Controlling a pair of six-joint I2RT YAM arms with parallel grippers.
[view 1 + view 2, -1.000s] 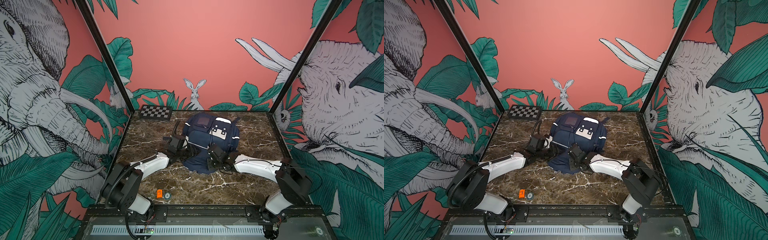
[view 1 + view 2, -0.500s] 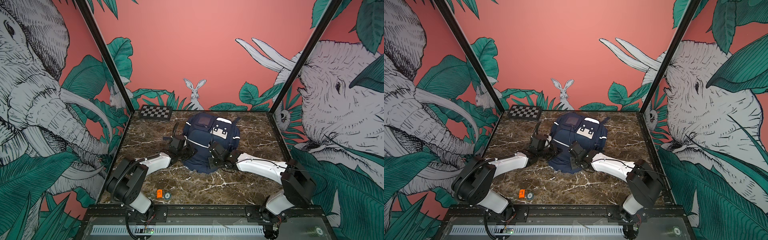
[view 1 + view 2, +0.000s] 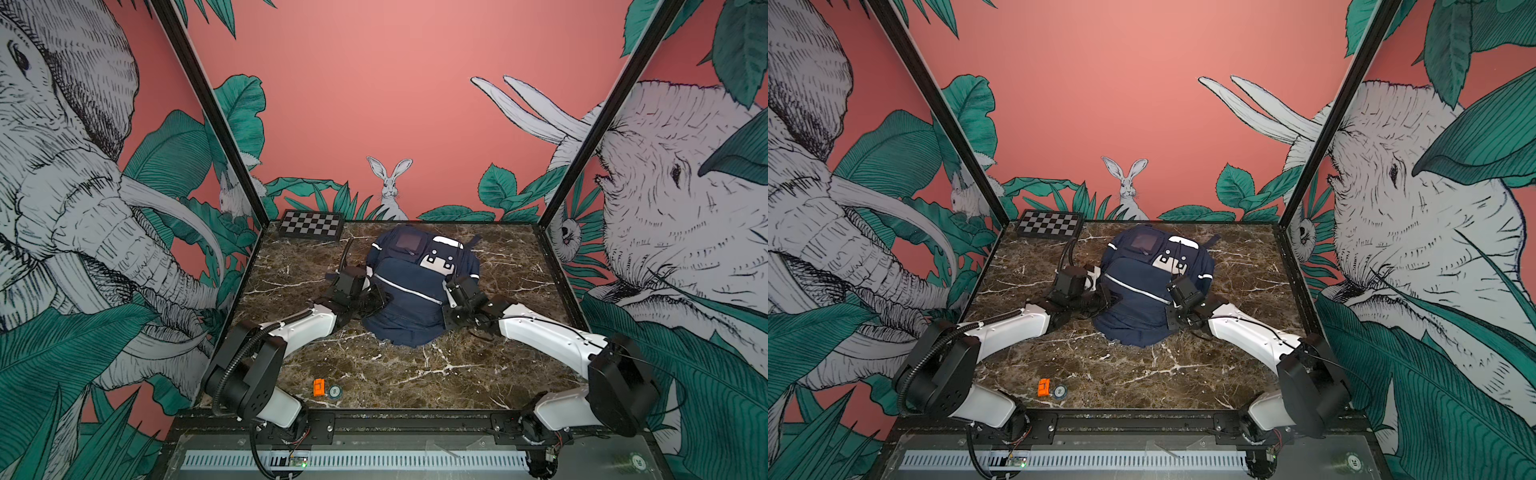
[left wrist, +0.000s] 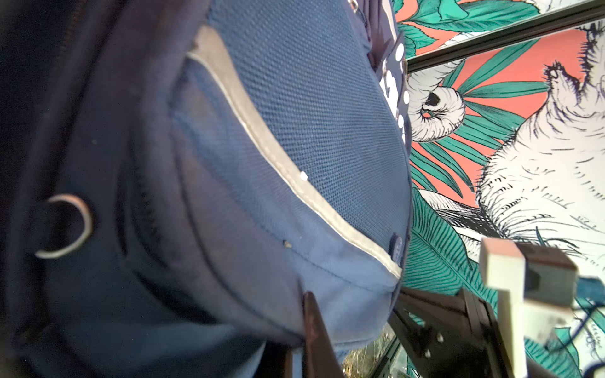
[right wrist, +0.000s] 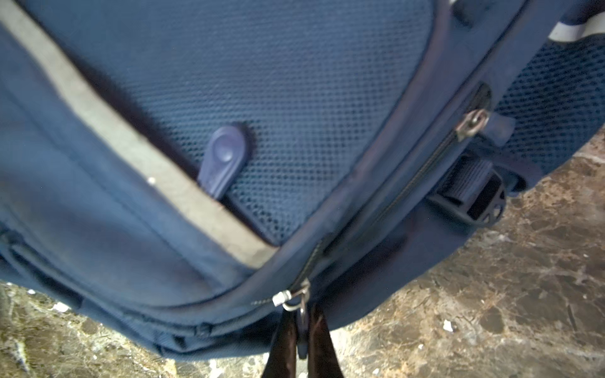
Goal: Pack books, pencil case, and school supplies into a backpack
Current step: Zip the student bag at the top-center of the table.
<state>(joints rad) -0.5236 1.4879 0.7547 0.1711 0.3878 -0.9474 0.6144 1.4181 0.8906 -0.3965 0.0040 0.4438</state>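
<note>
Lying far-centre on the tabletop (image 3: 415,374) in a top view, the backpack (image 3: 411,299) sits between both arms. Left wrist view: the left hand (image 4: 294,343) is pinched together on its fabric. Right wrist view: the right hand (image 5: 302,343) is clamped on a zipper pull (image 5: 302,322) at its near right edge.

Robot data-collection cell, lab-type, not a home. Printed jungle mural walls (image 3: 685,187) (elephants, rabbit, leaves on coral) box in three sides, well beyond the right fingers (image 5: 283,340). Black frame posts (image 3: 208,116) at the corners. Marble-look tabletop (image 5: 491,294) beneath those fingers. Two white arms (image 3: 540,332) mounted on a black rail (image 3: 415,424) well behind the fingers, loose wiring (image 3: 555,446) showing. Chessboard (image 3: 311,225) in a far corner.
</note>
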